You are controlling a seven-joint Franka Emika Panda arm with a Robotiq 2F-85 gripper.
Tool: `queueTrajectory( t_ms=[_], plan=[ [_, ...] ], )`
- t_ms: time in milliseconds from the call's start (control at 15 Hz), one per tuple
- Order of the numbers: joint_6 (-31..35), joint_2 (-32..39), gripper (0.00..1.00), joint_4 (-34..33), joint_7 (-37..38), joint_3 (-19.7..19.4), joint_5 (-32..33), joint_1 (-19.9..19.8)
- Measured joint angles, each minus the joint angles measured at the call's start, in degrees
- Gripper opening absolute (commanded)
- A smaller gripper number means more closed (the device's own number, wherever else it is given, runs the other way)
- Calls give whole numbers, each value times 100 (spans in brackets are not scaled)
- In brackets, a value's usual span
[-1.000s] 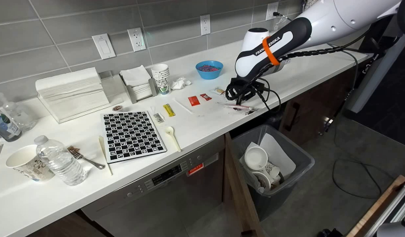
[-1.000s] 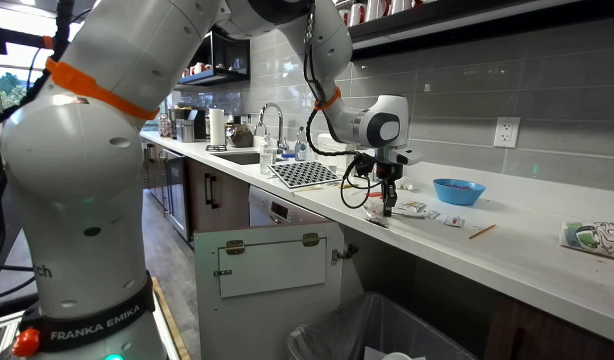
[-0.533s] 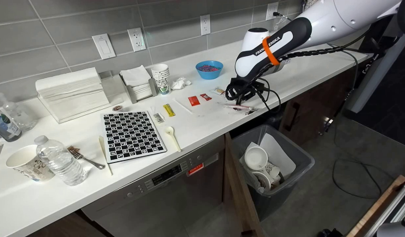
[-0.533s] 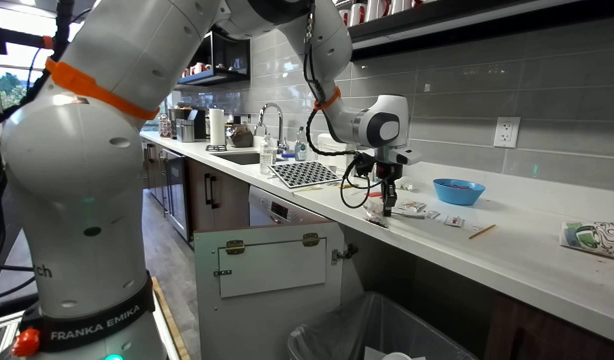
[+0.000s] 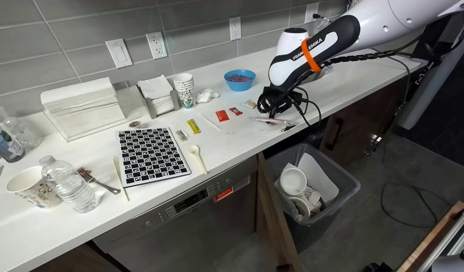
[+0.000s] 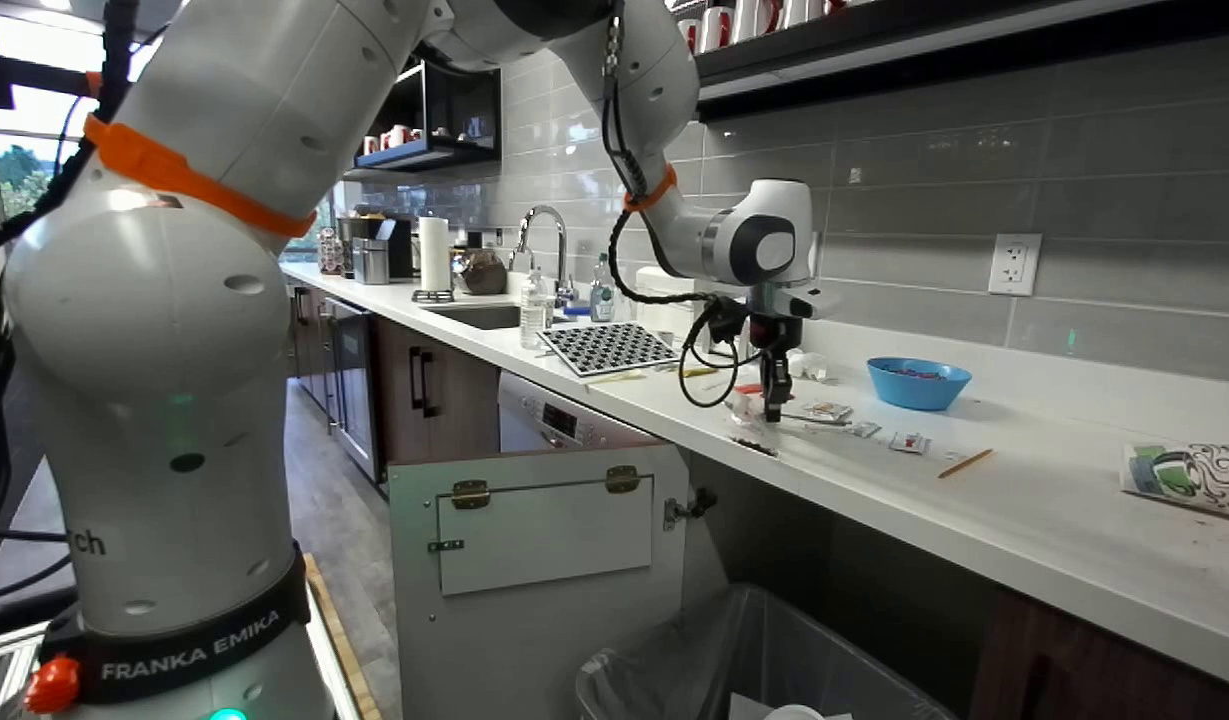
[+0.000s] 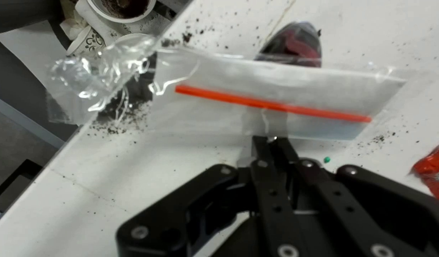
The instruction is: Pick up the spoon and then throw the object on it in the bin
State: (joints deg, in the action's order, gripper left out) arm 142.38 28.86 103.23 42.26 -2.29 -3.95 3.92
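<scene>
By the white counter's near edge (image 5: 232, 151), our black gripper (image 7: 269, 140) clamps a shiny metal spoon (image 7: 294, 40) beneath a clear, red-striped plastic wrapper (image 7: 276, 103).

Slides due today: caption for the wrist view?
Gripper clamped on the spoon, a red-striped plastic wrapper lying across it.

Daylight bleaches the window (image 6: 24, 145) at the edge of an exterior view, while the cupboard (image 6: 874, 545) below the counter (image 6: 1054, 500) lies in deep shadow. The tiles (image 6: 934, 225) carry dull reflections. In the wrist view, white glints break over the plastic bag (image 7: 248, 80), the spoon (image 7: 294, 44) has a dark sheen, and the gripper (image 7: 272, 142) seems slightly out of focus.
</scene>
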Motion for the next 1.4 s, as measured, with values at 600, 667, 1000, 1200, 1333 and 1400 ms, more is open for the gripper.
queueTrajectory(
  t_ms=[600,667,1000,1200,1333,1400],
  plan=[
    [-232,-354,2,314,0,-6,2,75],
    [-299,-408,2,353,0,-8,4,85],
    [-519,-709,2,564,63,-36,48,147],
    [-521,-874,2,708,210,-61,125,181],
    [-521,-972,2,794,336,-82,206,210],
    [-521,-1022,2,841,411,-86,265,223]
  ],
)
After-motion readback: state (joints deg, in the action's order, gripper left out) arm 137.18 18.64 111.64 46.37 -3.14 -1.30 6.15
